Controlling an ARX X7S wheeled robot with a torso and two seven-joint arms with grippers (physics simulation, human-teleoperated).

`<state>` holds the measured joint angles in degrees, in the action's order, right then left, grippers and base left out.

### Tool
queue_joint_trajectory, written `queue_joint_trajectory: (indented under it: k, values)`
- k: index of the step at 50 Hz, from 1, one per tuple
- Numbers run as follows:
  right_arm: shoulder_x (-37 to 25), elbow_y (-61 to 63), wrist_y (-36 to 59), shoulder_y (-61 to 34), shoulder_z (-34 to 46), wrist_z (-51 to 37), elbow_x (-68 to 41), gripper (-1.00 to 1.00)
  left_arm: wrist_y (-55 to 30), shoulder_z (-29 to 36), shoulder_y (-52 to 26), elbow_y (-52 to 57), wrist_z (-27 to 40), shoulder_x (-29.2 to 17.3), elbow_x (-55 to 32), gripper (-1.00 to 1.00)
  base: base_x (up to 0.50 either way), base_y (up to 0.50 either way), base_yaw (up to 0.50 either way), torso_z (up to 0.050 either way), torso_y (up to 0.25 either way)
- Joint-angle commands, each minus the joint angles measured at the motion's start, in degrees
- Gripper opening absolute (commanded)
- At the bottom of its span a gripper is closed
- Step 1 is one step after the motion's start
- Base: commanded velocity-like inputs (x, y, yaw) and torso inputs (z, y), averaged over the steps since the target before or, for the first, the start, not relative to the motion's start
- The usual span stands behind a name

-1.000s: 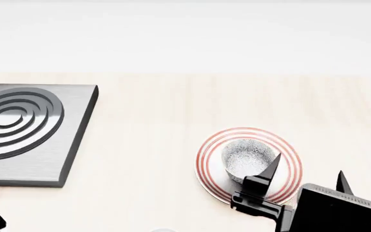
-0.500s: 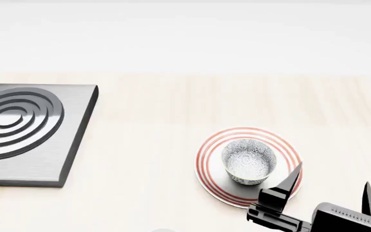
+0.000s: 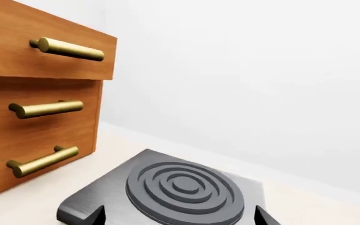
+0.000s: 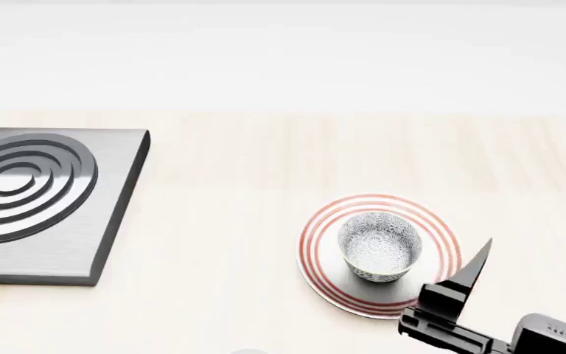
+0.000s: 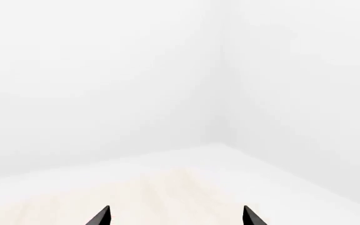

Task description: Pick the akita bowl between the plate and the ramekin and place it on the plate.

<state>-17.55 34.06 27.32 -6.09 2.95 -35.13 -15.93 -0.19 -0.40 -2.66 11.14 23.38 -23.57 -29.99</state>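
Akita bowl (image 4: 380,248) sits upright on the plate (image 4: 323,280) at lower centre-right of the head view; right gripper (image 4: 539,284) at the lower right corner has its fingers apart, holding nothing, and left gripper (image 3: 178,216) is likewise spread in front of the burner (image 3: 185,187)

White walls, wooden drawers (image 3: 36,103) (perhaps oak)
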Motion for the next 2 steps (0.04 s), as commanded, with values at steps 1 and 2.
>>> queue_joint_trajectory:
  k: [1, 2]
  values:
    - [-0.8, 3.9, 2.7, 0.1, -1.6, -1.3, -1.3, 1.00, -0.3, -0.5, 1.4, 3.2, 0.4, -0.7, -1.1, 1.00, 0.00, 0.00, 0.00, 0.000, 0.000]
    - [-0.9, 4.2, 2.8, 0.1, -1.7, -1.3, -1.3, 1.00, -0.3, -0.6, 1.5, 3.6, 0.4, -0.7, -1.2, 1.00, 0.00, 0.00, 0.00, 0.000, 0.000]
